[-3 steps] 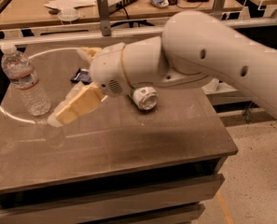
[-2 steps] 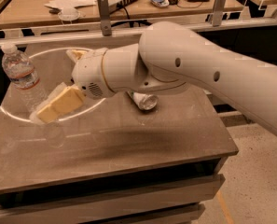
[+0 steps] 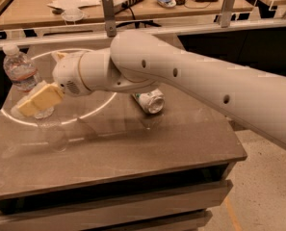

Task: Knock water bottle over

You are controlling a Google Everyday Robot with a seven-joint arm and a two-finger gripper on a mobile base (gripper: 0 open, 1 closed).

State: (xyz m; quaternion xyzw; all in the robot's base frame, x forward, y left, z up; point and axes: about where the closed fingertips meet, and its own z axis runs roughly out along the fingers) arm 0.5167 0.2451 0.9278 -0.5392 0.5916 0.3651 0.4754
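Observation:
The water bottle is clear ribbed plastic with a white cap and a pale label band. It stands upright at the far left of the grey table. My gripper, with cream-coloured fingers, reaches in from the right. It covers the bottle's lower part and seems to touch it. The white arm stretches across the table behind it.
A dented white-and-green drink can lies on its side mid-table, behind the arm. A bright ring of light marks the tabletop. Behind stand a metal rail and a cluttered desk.
The arm has swung left across the table. The gripper has moved from beside the bottle to right against its lower part. The bottle still stands upright.

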